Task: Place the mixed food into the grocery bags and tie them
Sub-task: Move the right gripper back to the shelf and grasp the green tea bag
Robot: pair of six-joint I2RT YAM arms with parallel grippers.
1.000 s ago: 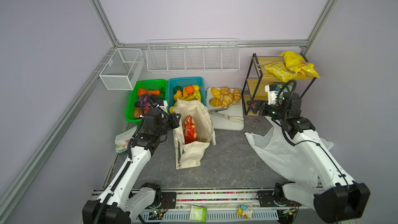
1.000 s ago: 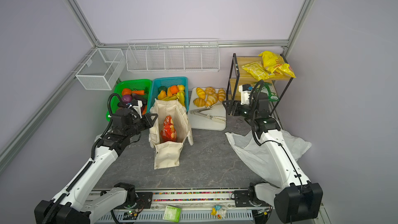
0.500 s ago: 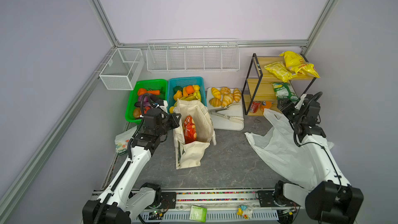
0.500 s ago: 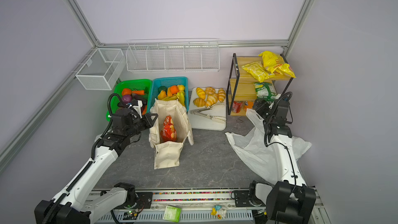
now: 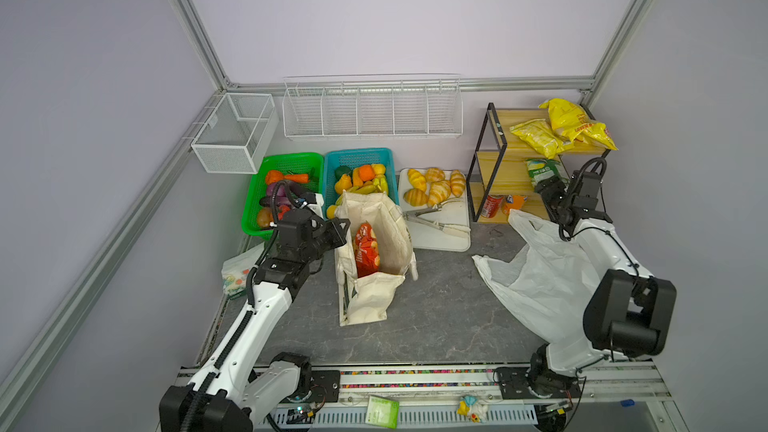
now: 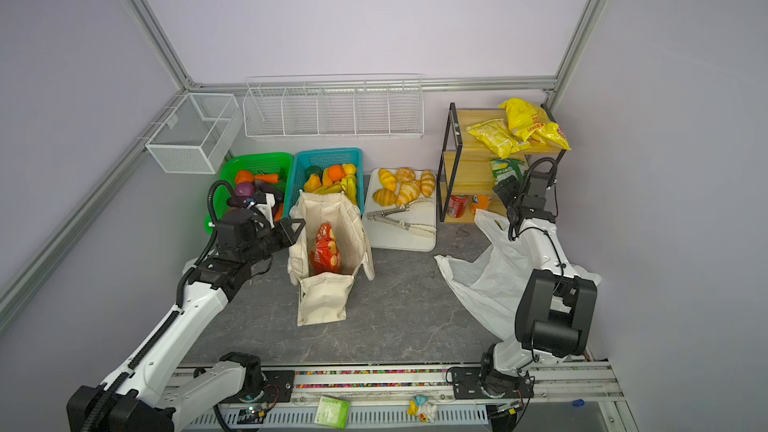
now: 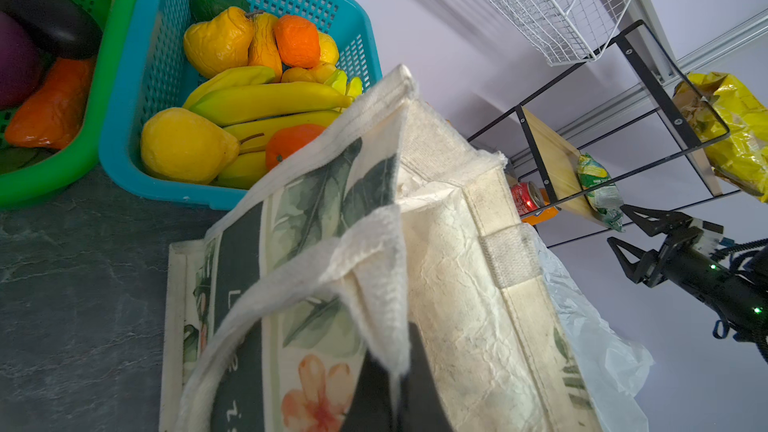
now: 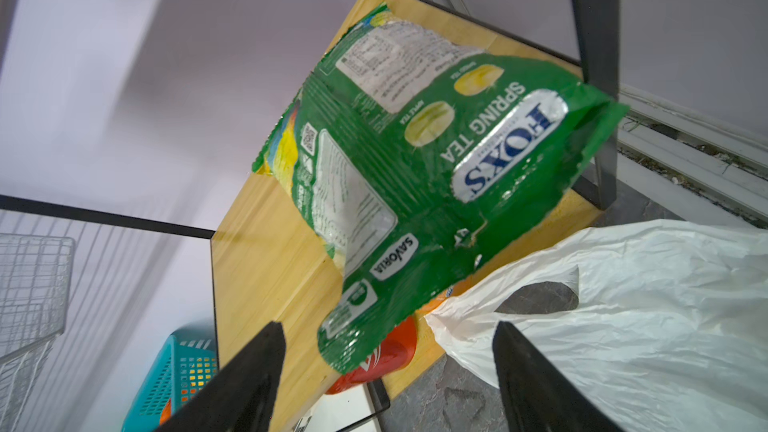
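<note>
— Tote (image 7: pixel 307 218)?
— Cream, printed with green leaves and a peach flower. Red packet (image 5: pixel 365 249) at centre frame.
— Right side?
— Green packet (image 8: pixel 415 168), white panels, blue lettering; white bag (image 5: pixel 548 280). Left of centre: green basket (image 5: pixel 291 155), teal basket (image 5: pixel 357 151).

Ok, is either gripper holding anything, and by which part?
The left gripper pinches the canvas tote by its top rim. The right gripper is open before the green snack packet, holding nothing.

Lilac walls (image 5: pixel 374 14), aluminium frame (image 5: pixel 188 22), dark stone tabletop (image 5: pixel 440 317).

red packet (image 5: pixel 365 251): upright in cream tote (image 5: pixel 392 228) | green packet (image 8: pixel 436 168): on shelf (image 8: pixel 266 251) | plastic bag (image 5: pixel 544 280): slumped, mouth apparently open
</note>
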